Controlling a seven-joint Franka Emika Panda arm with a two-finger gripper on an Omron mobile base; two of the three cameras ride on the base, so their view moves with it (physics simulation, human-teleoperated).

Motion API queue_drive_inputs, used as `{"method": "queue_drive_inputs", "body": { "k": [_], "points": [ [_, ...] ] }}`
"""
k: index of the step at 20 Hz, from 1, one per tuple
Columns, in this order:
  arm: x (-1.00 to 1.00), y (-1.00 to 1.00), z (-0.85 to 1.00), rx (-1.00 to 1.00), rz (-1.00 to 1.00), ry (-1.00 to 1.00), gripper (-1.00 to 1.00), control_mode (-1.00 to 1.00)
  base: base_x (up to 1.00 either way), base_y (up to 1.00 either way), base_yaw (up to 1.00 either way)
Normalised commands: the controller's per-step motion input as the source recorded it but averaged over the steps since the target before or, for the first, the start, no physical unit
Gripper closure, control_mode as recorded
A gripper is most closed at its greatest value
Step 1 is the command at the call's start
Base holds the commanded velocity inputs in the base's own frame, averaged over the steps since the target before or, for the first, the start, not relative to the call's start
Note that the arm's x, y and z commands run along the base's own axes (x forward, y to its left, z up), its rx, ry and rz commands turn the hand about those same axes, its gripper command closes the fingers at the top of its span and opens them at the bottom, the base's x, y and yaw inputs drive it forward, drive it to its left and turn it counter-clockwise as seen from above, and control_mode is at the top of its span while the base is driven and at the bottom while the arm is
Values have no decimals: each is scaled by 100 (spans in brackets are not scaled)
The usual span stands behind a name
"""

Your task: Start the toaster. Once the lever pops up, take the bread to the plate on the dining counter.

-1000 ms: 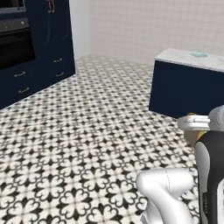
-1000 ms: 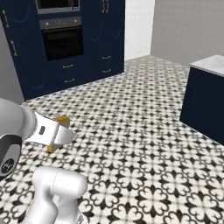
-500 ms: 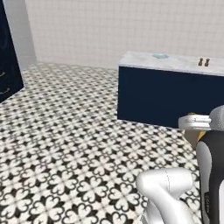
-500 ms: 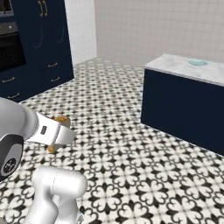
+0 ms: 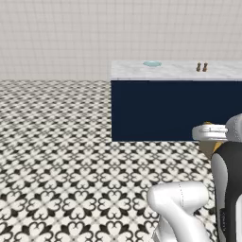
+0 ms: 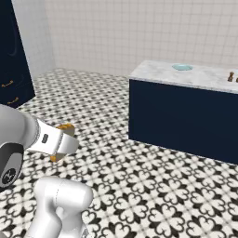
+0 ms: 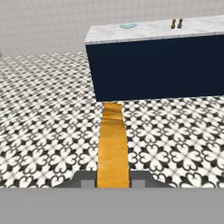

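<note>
Within the last second the wall oven has been swept out of both base views and the dark cabinets out of the left one, and the dining counter (image 5: pixel 175 71) has been brought nearly square ahead. This is a turn of the base, not a movement of objects. The carry phase is judged under way, with the approach not yet completed.

The bread (image 7: pixel 113 146) is clamped edge-on between the jaws of the gripper (image 7: pixel 113 183), extending forward toward the counter.

The plate (image 6: pixel 181 67) is seen on the slab near its left end, well apart from two small brown shakers (image 5: pixel 201 67).

In the right base view, only an orange edge is visible beside the wrist; the grip itself is confirmed in the hand view.
</note>
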Motion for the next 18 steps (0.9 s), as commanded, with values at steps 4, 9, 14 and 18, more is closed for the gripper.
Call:
{"method": "queue_drive_inputs", "body": {
  "k": [4,9,14,18],
  "points": [
    [0,0,0,0,0,0,100,100,99,100,-41],
    [0,0,0,0,0,0,100,100,98,100,-37],
    [0,0,0,0,0,0,100,100,90,100,-34],
    [0,0,0,0,0,0,100,100,91,100,-32]
  ]
}}
